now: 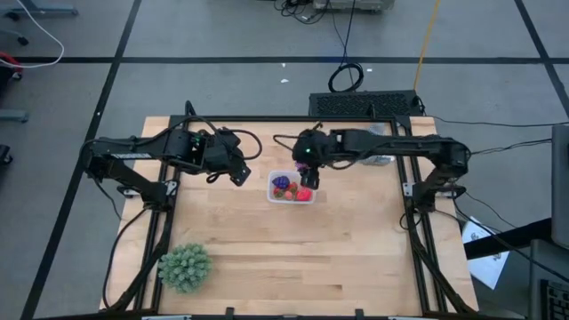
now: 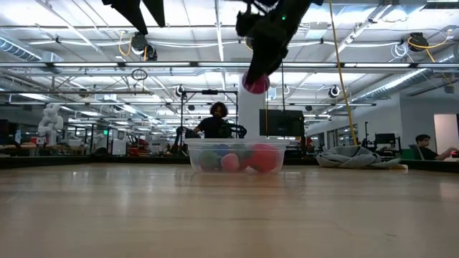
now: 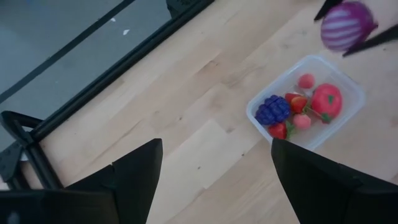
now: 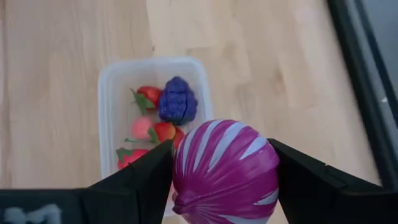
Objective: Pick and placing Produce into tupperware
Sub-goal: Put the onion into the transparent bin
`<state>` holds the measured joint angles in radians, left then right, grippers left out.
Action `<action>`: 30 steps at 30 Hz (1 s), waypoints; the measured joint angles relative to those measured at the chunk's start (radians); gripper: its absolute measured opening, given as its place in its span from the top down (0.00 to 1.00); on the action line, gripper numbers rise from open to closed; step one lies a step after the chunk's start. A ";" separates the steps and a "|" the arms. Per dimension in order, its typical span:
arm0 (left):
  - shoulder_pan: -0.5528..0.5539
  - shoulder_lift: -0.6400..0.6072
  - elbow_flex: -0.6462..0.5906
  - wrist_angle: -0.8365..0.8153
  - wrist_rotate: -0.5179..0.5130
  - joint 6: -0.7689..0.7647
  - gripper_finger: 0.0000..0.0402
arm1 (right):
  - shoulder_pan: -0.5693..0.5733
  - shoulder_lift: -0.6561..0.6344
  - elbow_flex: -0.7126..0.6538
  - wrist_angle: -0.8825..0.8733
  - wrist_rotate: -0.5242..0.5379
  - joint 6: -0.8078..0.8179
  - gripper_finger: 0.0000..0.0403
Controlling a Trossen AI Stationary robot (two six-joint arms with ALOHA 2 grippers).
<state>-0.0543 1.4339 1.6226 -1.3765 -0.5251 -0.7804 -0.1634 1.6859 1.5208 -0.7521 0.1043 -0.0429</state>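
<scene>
Above the tupperware, R gripper hangs clear of the table, jaws clamped on a purple-and-white striped toy, one finger on each side. Tub sits near table centre on the wooden table; inside: purple grape cluster, large red piece, several small red and pink fruits. L gripper waits just beside the tub, raised, fingers spread wide, nothing between them. Green spiky ball rests well apart, near the table's front L corner.
</scene>
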 joint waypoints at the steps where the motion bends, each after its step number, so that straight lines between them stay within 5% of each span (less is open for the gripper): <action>1: 0.001 0.000 0.000 -0.004 -0.002 0.000 0.23 | 0.001 0.014 0.000 -0.002 0.000 0.000 0.42; 12: 0.000 0.000 0.000 -0.029 -0.008 0.000 0.23 | 0.037 0.129 0.000 -0.007 -0.001 0.029 0.42; 30: 0.000 0.000 0.000 -0.029 -0.027 0.015 0.23 | 0.087 0.142 -0.106 0.113 -0.004 0.027 0.42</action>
<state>-0.0540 1.4338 1.6226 -1.4055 -0.5526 -0.7650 -0.0765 1.8278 1.4150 -0.6387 0.1001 -0.0158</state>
